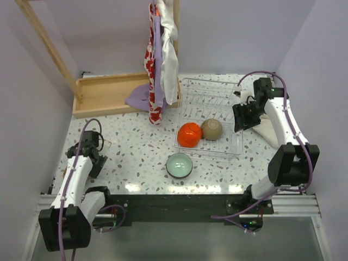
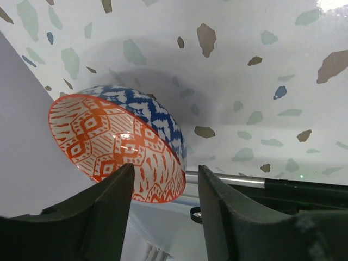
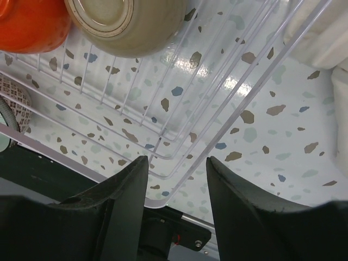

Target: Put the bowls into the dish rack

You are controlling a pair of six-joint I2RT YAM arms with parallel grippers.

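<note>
The white wire dish rack (image 1: 217, 103) stands right of centre. A glossy orange-red bowl (image 1: 189, 134) and a tan bowl (image 1: 211, 129) lie in its near end; both show in the right wrist view, orange-red (image 3: 30, 24) and tan (image 3: 128, 24). A pale mint bowl (image 1: 179, 165) sits on the table in front of the rack. My right gripper (image 1: 244, 117) hangs open over the rack's right edge (image 3: 255, 81). My left gripper (image 1: 98, 145) is open at the table's left edge. A tilted bowl, orange-patterned inside and blue outside (image 2: 117, 144), lies just ahead of its left finger (image 2: 103, 206).
A wooden tray (image 1: 109, 92) with a purple cloth (image 1: 138, 95) stands at the back left. Cloths (image 1: 160, 60) hang from above by the rack's left end. A white cloth (image 1: 269, 129) lies right of the rack. Walls close in on both sides.
</note>
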